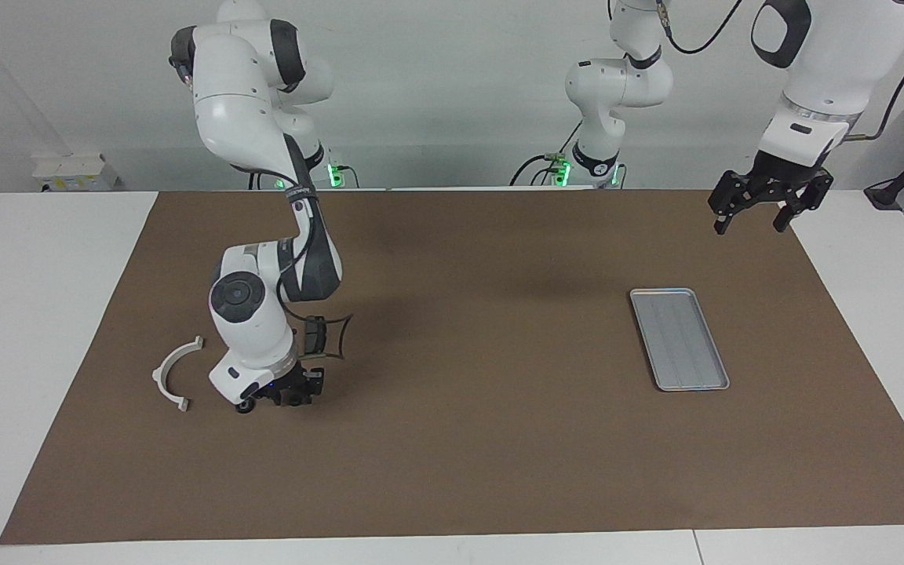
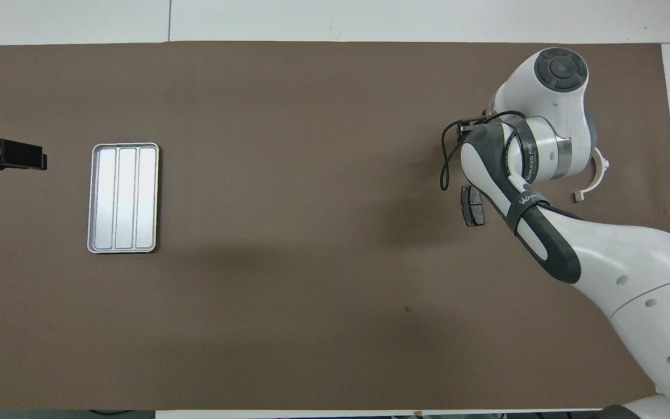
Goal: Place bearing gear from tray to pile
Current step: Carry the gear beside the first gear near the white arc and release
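Brown felt mat (image 1: pixel 499 439): ribbed metal tray (image 1: pixel 679 338), white half-ring (image 1: pixel 175 373); L claw (image 1: pixel 758 212) apart, R claw (image 1: pixel 295 390) unclear.

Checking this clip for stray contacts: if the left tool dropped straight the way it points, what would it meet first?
The left tool hangs open, pointing down, near the mat's edge at the left arm's end. It would likely meet the metal tray first, though depth is uncertain.
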